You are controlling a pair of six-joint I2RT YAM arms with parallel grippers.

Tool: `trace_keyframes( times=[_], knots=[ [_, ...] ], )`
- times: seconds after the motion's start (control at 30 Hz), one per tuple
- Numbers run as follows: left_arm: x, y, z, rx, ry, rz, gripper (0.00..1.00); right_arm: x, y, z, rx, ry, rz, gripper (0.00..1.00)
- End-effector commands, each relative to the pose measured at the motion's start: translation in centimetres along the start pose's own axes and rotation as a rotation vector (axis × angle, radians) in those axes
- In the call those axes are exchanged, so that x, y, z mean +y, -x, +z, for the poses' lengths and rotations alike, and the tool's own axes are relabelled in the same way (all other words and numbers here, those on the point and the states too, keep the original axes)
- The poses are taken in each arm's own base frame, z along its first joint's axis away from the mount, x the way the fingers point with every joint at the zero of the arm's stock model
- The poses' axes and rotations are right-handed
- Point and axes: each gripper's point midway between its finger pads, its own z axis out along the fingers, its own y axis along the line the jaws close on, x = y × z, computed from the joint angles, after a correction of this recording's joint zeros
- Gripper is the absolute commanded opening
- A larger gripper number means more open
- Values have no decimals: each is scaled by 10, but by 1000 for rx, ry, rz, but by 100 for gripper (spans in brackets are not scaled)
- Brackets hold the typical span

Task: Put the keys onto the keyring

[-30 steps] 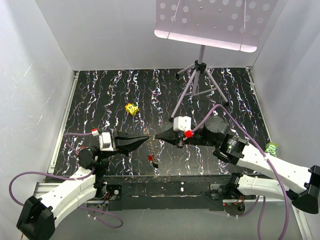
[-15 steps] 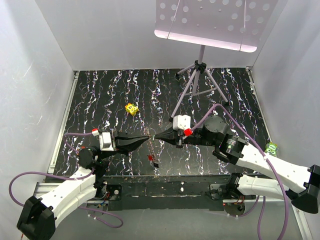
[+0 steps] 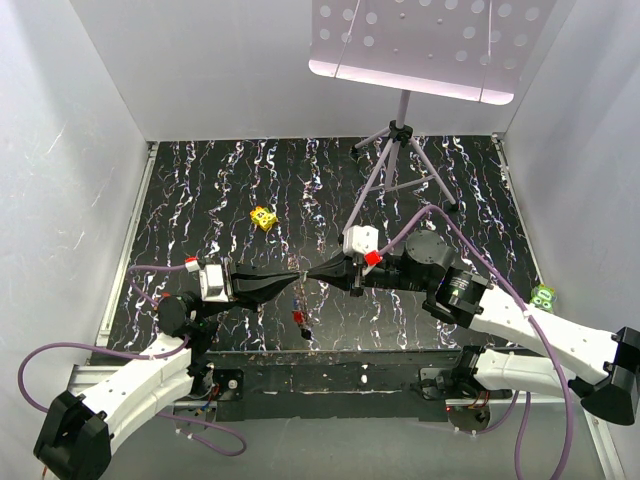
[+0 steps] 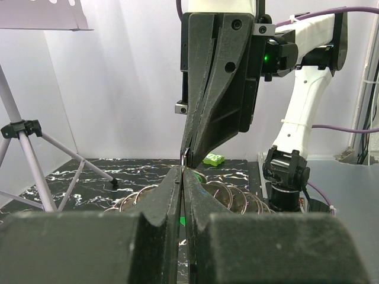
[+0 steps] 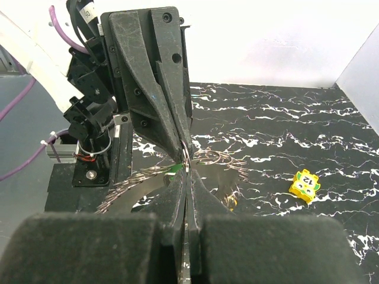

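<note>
Left tool (image 3: 297,275), right tool (image 3: 313,274) tip to tip, both clamped on keyring (image 5: 216,158); yellow block (image 3: 263,217), tripod (image 3: 400,135) beyond.

Left pincer (image 3: 296,275), right pincer (image 3: 316,272) tip-to-tip; red key (image 3: 298,317) nearby.

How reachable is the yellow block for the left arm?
Probably yes: nothing lies before the yellow block. But the left end effector is shut on the keyring, opposite the right end effector.

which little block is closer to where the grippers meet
The yellow block, just behind them; the green block sits far off at the right edge.
</note>
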Motion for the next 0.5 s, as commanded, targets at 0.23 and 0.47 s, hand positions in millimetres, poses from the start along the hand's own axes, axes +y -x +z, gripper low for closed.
trace_keyframes(
  times=[0.23, 0.47],
  knots=[
    [-2, 10, 4, -15, -27, 52, 0, -4, 32, 4, -93, -17, 9, 1],
    [-4, 3, 6, 33, -58, 53, 0, -3, 35, 4, -98, -10, 5, 1]
  ],
)
